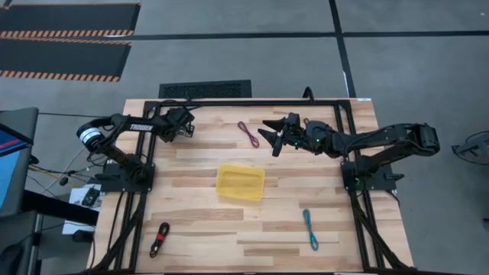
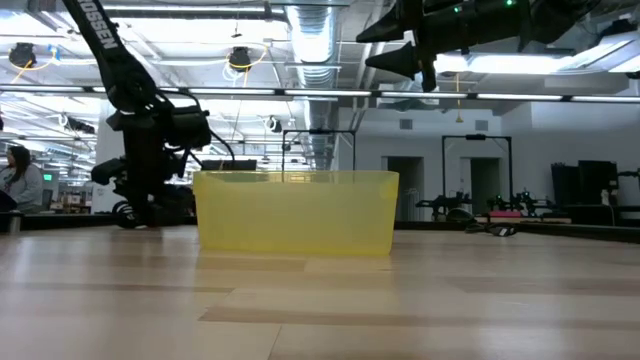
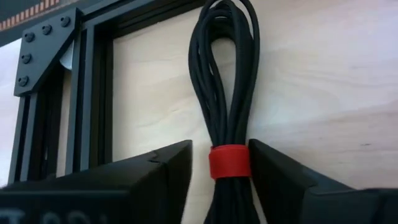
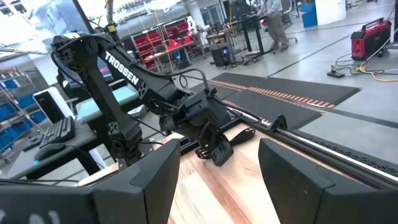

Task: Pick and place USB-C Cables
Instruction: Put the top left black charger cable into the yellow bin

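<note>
We see a light wooden-plank table (image 1: 199,229) carrying a yellow plastic tray (image 1: 241,182), maroon cable (image 1: 247,134), teal cable (image 1: 309,228), and black-and-red cable (image 1: 160,239).

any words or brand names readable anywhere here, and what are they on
"TROSSEN": white letters on the left arm, clearest in the right wrist view.
"OSSEN": the tail of the same word on that arm in the low view, its start cut off by the picture's edge.
A white wordmark on the left arm in the high view: too small to read for sure.
The yellow tray and the black cable with a red band: no text visible.
</note>
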